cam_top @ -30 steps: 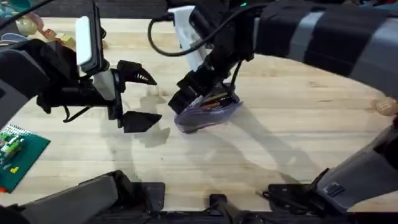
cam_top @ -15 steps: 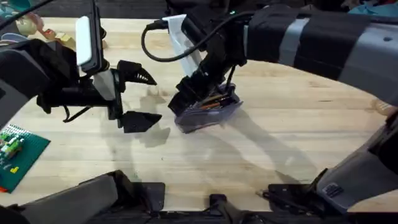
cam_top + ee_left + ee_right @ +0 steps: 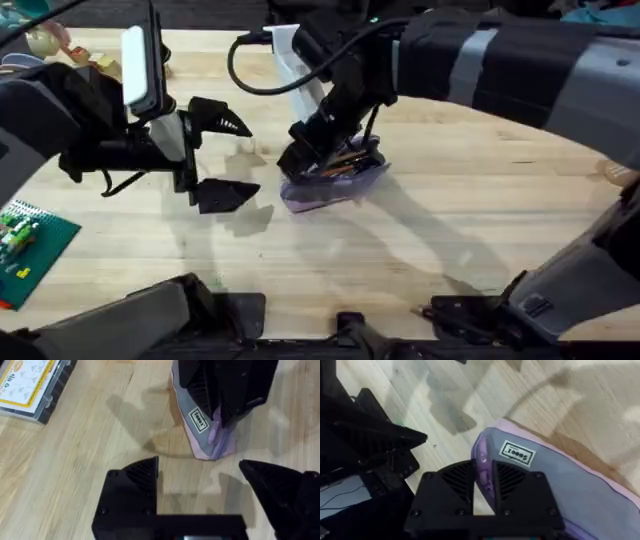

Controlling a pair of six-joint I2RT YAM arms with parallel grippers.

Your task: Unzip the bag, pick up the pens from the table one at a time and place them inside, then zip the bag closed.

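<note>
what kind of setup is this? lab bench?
Likely a robotics lab bench: a wooden butcher-block table, a green toy-brick baseplate at its edge, and a clear labelled parts box near the bag.

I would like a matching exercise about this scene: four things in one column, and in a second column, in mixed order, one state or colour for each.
Things:
1. left end effector
2. right end effector
3. bag
4. clear box

States or colours:
A. grey fabric with purple edging
B. open, holding nothing
C. carries a yellow label
D. shut on the purple zipper end of the bag

Pairs: 1-B, 2-D, 3-A, 4-C
</note>
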